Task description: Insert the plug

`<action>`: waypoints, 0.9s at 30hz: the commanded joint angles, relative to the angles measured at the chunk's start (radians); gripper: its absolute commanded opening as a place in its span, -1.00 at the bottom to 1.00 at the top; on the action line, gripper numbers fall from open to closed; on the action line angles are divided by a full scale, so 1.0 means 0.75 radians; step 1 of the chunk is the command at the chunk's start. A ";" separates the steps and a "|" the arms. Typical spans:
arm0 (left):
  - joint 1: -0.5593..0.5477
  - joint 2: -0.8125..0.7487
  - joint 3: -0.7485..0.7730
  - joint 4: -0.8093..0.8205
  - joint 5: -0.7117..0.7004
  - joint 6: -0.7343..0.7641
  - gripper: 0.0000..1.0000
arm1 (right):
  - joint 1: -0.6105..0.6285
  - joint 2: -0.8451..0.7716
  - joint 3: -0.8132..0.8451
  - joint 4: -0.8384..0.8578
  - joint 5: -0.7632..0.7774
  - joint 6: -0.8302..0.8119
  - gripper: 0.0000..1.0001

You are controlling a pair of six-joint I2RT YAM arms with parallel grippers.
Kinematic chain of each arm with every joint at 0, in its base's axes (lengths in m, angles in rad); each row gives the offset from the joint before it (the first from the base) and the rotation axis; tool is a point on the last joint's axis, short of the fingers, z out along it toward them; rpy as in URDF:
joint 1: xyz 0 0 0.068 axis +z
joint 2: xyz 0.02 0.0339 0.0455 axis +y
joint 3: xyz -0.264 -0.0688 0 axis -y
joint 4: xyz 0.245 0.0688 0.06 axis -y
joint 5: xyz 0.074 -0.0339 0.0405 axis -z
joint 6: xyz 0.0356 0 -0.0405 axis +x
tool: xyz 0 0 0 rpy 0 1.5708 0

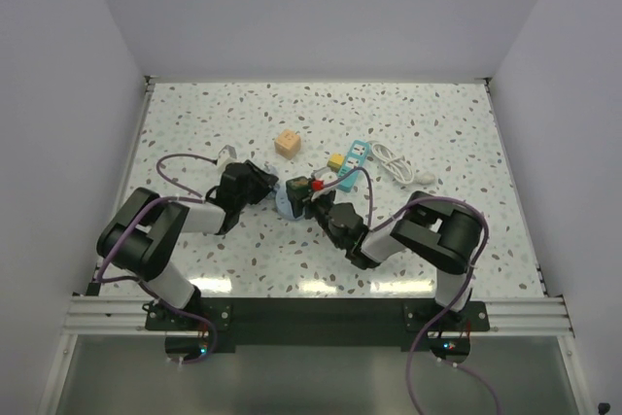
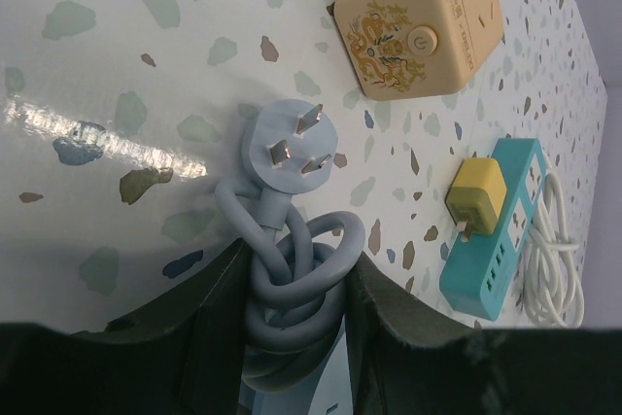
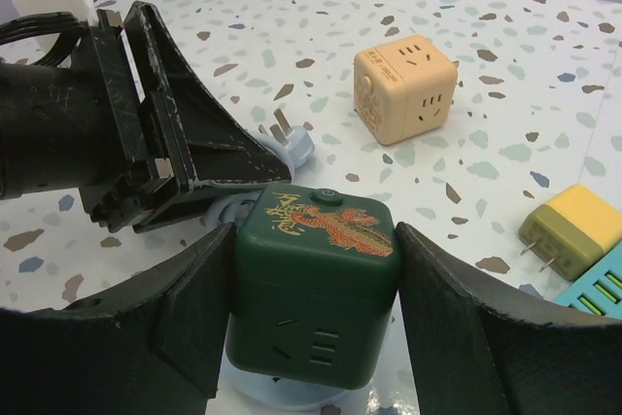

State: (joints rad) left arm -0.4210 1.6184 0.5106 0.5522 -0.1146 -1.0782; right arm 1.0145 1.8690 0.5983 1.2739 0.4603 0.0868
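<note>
The plug is light blue and round with three metal prongs; it lies on the table, prongs up, at the end of a coiled light blue cable. My left gripper is shut on that coil. A dark green cube with a dragon print and socket slots is held above a light blue base. My right gripper is shut on its two sides. In the top view both grippers meet at mid-table: left, right. The plug also shows in the right wrist view, behind the left gripper's fingers.
A tan-orange socket cube stands behind the grippers. A small yellow block sits unplugged at the left side of a teal power strip, with a coiled white cable to its right. White walls enclose the table.
</note>
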 commanded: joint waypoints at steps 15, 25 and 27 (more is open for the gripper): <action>-0.022 0.061 -0.018 -0.057 0.063 -0.029 -1.00 | 0.075 -0.023 0.010 0.314 0.157 -0.048 -1.00; -0.022 0.049 -0.032 -0.051 0.063 -0.029 -1.00 | 0.085 0.052 0.026 0.443 0.190 -0.087 -1.00; -0.020 0.049 -0.034 -0.051 0.063 -0.029 -1.00 | 0.089 0.054 0.031 0.455 0.196 -0.103 -1.00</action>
State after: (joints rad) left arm -0.4210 1.6241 0.5102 0.5629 -0.1104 -1.0824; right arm 1.0740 1.8919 0.6022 1.3067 0.5663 0.0410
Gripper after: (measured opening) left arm 0.430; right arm 0.647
